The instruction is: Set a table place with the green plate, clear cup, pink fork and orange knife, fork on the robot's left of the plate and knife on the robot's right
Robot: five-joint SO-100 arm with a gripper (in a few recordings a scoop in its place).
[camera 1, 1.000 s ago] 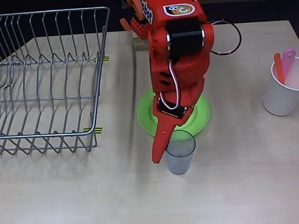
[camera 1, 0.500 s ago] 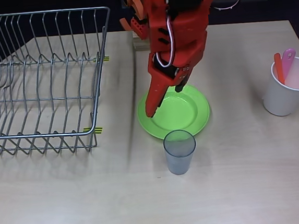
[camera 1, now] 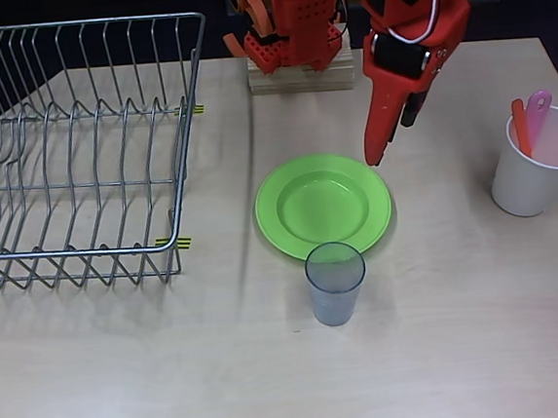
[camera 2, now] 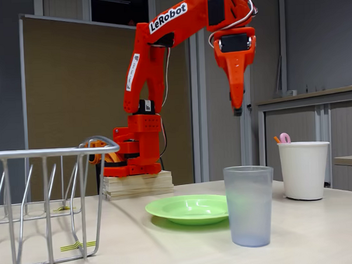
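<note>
Overhead view: the lime-green plate [camera 1: 323, 205] lies mid-table, the clear cup [camera 1: 336, 282] upright just below it. The gripper [camera 1: 381, 151], pressed together and empty, hangs above the plate's right rim.

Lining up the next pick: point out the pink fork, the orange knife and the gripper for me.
pink fork [camera 1: 538, 106]: overhead view, rounded handle end sticking out of the white paper cup [camera 1: 518, 198].
orange knife [camera 1: 520, 124]: overhead view, the exposed end above the cup rim.
gripper [camera 1: 380, 151]: overhead view, at its fingertips, beside the plate's rim.

Red-orange robot arm [camera 2: 161, 56] with white "LeRobot" lettering, black motors, white and black cables, tapered fingers [camera 2: 236, 85].
</note>
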